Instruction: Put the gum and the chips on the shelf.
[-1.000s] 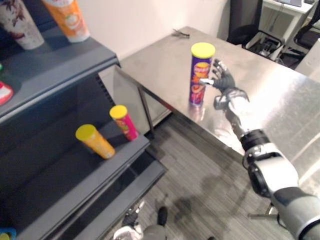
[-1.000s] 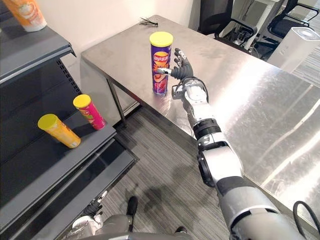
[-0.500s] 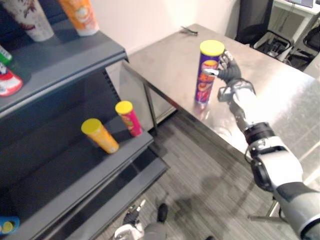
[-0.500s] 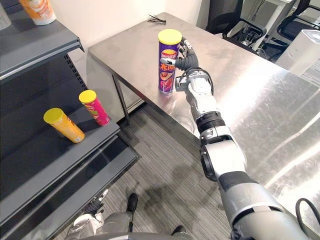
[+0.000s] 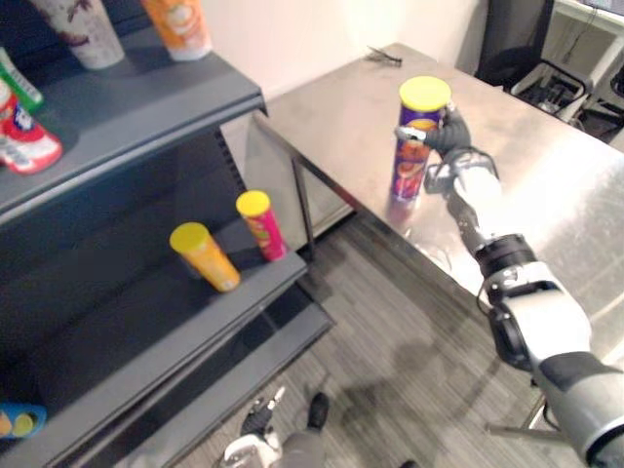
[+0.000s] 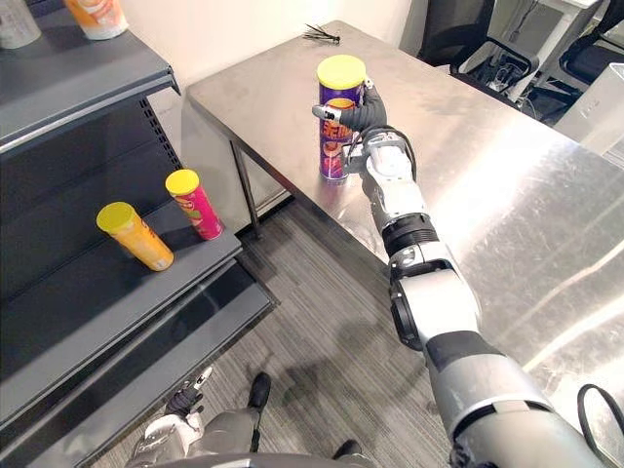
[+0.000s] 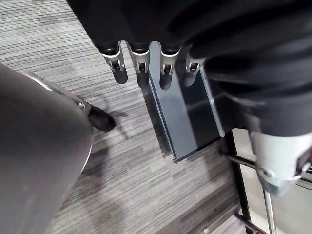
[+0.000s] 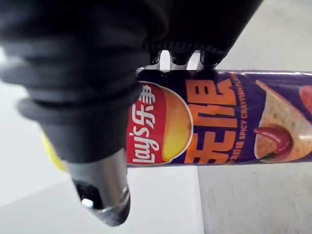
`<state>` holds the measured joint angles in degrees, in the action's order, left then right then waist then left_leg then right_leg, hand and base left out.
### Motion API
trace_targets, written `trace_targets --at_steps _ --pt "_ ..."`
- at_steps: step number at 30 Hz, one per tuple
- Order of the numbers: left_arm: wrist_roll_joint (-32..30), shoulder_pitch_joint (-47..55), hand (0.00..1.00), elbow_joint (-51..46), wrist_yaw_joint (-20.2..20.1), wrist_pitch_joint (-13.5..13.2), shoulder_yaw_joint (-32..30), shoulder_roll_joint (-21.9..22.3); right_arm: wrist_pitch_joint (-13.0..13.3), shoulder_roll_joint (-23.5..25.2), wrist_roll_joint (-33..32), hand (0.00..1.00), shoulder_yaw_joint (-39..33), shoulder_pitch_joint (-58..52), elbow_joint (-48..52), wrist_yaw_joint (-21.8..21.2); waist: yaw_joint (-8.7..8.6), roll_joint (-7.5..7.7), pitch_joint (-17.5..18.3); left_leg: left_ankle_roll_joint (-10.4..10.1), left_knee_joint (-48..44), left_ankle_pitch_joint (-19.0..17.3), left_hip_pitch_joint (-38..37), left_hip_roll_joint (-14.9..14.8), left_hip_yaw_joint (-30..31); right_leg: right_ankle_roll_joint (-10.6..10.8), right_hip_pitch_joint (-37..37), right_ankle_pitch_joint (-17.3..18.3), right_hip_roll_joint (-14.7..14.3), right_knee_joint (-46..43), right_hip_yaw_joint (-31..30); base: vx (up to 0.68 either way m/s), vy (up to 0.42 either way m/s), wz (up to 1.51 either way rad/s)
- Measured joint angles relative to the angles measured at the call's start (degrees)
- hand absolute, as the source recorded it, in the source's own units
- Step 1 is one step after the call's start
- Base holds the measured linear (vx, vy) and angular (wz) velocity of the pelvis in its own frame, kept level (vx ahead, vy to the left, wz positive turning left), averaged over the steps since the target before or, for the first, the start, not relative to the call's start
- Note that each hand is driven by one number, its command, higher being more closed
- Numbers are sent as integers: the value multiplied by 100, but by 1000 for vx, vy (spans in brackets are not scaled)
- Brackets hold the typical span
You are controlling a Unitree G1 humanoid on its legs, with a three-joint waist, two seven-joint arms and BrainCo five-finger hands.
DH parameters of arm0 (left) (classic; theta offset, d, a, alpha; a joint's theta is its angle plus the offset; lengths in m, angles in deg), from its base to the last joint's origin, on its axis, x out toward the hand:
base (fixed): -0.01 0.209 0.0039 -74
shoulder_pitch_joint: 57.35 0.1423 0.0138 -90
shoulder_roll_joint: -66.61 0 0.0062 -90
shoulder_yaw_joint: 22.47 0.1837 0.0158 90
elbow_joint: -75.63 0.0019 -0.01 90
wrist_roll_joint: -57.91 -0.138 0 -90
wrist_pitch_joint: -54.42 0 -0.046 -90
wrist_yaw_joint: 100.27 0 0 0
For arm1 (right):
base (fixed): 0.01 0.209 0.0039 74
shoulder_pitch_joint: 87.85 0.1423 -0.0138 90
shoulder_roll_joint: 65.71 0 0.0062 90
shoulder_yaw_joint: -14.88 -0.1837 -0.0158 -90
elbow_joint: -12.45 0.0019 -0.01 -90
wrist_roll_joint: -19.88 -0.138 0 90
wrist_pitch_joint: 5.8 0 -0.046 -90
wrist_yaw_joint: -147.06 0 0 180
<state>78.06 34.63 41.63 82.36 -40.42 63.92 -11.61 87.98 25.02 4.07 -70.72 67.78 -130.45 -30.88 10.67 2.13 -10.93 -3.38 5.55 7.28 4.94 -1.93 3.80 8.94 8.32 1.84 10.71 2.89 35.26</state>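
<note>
One cylindrical chips can (image 6: 333,156) stands on steel table (image 6: 487,195), right hand (image 6: 369,115) clasping it.

Silver-grey right arm (image 6: 434,297), dark ribbed robot hand (image 6: 366,113), dark thumb (image 8: 100,187), silver tip

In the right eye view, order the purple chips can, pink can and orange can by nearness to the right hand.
1. purple chips can, on the table, gripped by the right hand.
2. pink can, on the lower shelf.
3. orange can, same shelf, farther left.
</note>
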Motion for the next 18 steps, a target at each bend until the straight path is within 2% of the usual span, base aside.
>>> trace_targets --at_steps 11,18 --pt "4 -16 0 -4 -2 -1 110 -24 15 57 7 100 107 -1 -10 -17 39 44 8 -2 0 16 -2 -11 -12 -4 -4 3 2 -21 0 0 0 0" --pt "0 -18 0 -6 -2 -1 143 -81 14 83 4 100 157 -96 29 -11 39 156 49 -15 0 25 -30 -84 -154 -40 -91 23 -11 -112 -148 -5 0 -10"
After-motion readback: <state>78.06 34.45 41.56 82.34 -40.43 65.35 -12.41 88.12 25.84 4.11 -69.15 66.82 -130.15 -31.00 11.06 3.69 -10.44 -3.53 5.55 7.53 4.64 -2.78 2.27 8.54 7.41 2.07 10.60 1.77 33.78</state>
